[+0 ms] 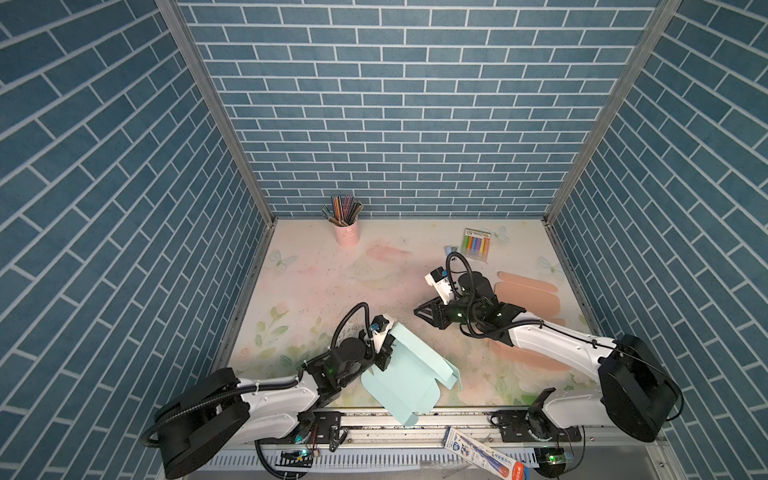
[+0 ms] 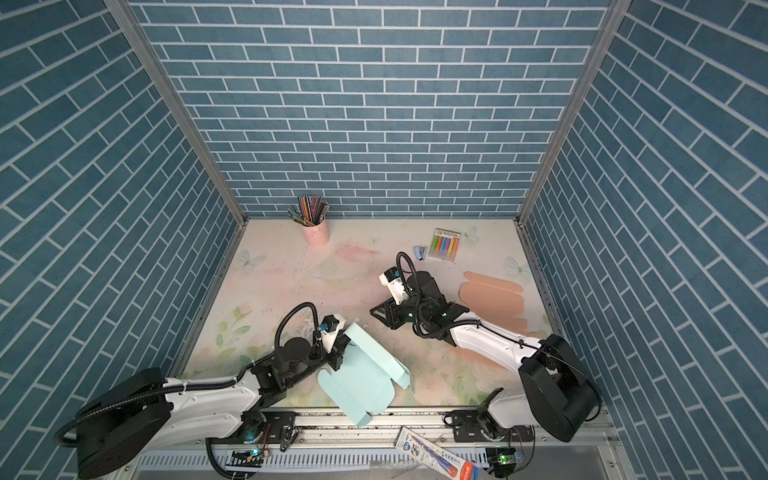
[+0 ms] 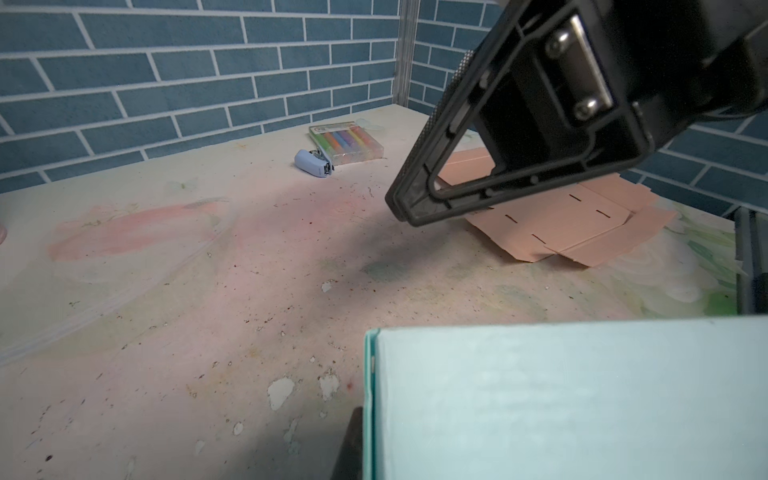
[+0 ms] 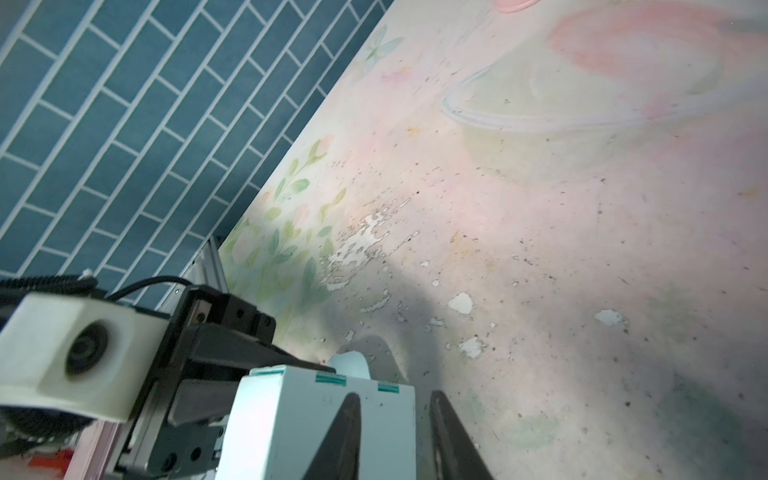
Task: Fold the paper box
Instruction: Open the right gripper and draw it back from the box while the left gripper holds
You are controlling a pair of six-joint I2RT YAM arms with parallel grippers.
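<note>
Box (image 1: 399,386) lt mint; flat sheet (image 1: 528,297) salmon; walls (image 1: 374,104) blue brick; tabletop (image 1: 332,282) pastel floral.

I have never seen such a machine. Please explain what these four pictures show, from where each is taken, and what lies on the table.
These are two robot arms, each ending in a two-fingered gripper. Two pictures look down from a camera pair above; the other two come from cameras on the arms' wrists. The left gripper is shut on a pale blue paper box, partly folded, at the front edge of the table. The right gripper hangs open nearby, holding nothing. Also on the table: a flat pink box sheet, a pink cup of pencils, a marker pack and a small stapler.
</note>
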